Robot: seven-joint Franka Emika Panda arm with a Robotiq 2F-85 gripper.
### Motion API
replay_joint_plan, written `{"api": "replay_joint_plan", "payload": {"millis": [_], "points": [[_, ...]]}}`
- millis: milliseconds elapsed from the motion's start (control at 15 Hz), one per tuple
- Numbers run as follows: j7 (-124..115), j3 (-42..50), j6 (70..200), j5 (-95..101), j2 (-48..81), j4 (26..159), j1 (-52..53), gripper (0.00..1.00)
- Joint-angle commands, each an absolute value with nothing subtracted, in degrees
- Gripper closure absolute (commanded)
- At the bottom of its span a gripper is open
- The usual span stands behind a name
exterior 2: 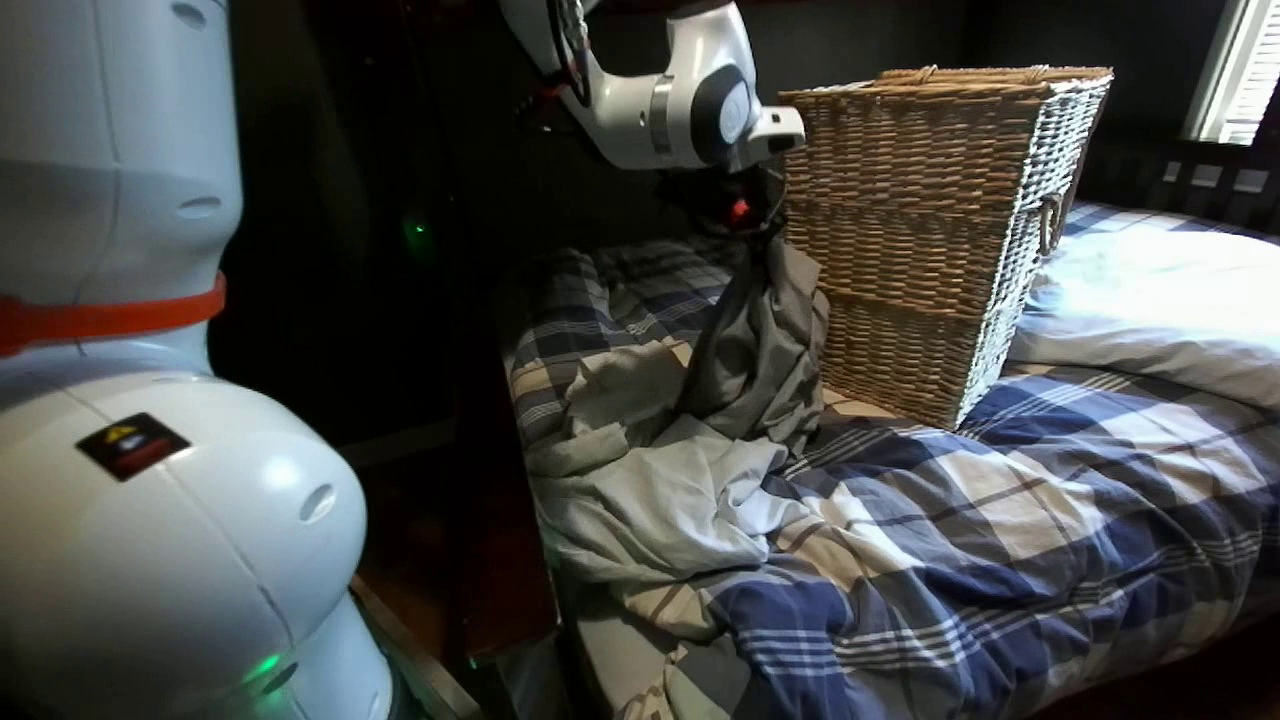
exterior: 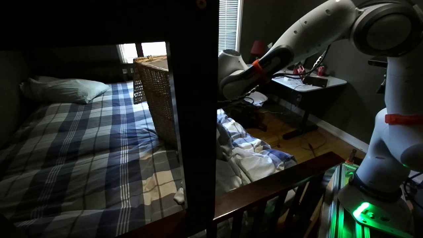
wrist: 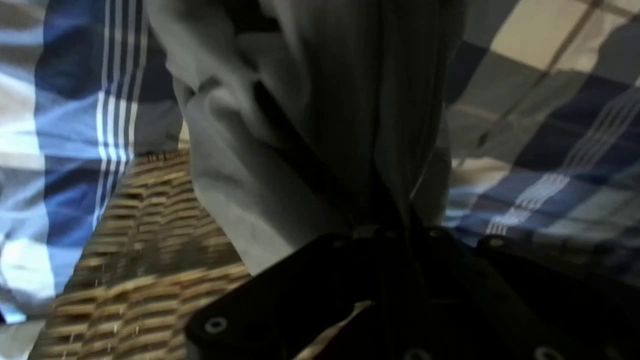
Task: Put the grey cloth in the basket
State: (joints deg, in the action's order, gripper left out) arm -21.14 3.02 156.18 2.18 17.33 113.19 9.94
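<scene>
The grey cloth (exterior 2: 755, 350) hangs in folds from my gripper (exterior 2: 765, 230) in an exterior view, its lower end reaching the bedding. In the wrist view the cloth (wrist: 310, 125) runs down into my gripper (wrist: 382, 232), whose dark fingers are shut on it. The tall wicker basket (exterior 2: 900, 230) stands upright on the bed right beside the cloth, its rim higher than the gripper. The basket also shows in an exterior view (exterior: 155, 89), partly hidden by a post, and in the wrist view (wrist: 150, 280). The post hides the gripper there. The basket's inside is mostly hidden.
A dark bed post (exterior: 198, 115) and a bed rail (exterior: 281, 188) stand near the arm. Paler crumpled cloth (exterior 2: 670, 500) lies below the grey cloth on the plaid bedding (exterior 2: 1000, 500). A pillow (exterior: 66, 89) lies at the bed's far end. A desk (exterior: 314, 82) stands behind.
</scene>
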Motion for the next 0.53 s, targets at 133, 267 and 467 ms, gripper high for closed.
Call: {"api": "replay_joint_plan", "payload": {"millis": [133, 267, 467], "points": [[-29.9, 6.0, 160.7, 12.8, 2.0, 115.7, 13.2, 0.99], [-27.9, 5.4, 159.9, 10.9, 4.7, 113.2, 12.3, 0.98], [-27.9, 4.8, 159.5, 10.8, -0.3, 113.9, 12.6, 0.98]]}}
